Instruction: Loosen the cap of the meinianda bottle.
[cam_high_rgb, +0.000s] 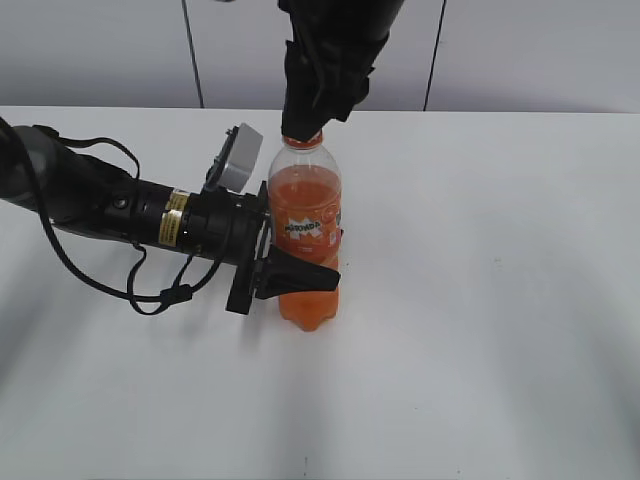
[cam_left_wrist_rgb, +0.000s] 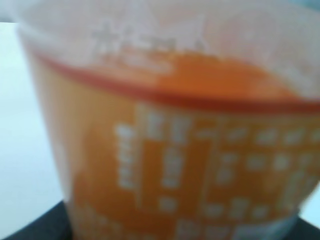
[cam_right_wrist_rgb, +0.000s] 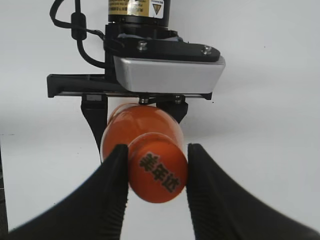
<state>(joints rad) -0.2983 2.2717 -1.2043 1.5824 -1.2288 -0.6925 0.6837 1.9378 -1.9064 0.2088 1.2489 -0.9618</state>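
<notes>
The worktop (cam_high_rgb: 480, 330) lies open along its right and near edges. The left arm (cam_high_rgb: 120, 205) blocks the left side; the right hand (cam_high_rgb: 302, 130) covers the bottle (cam_high_rgb: 305, 225) from above.

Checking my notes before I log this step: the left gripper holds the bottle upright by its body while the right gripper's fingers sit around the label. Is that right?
Not quite. The right gripper's fingers sit on either side of the cap, not the label, as the right wrist view shows. The left gripper does hold the bottle upright by its body.

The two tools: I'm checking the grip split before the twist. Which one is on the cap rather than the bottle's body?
The right tool, coming from above, pinches the cap; the left tool clamps the bottle low on its body.
</notes>
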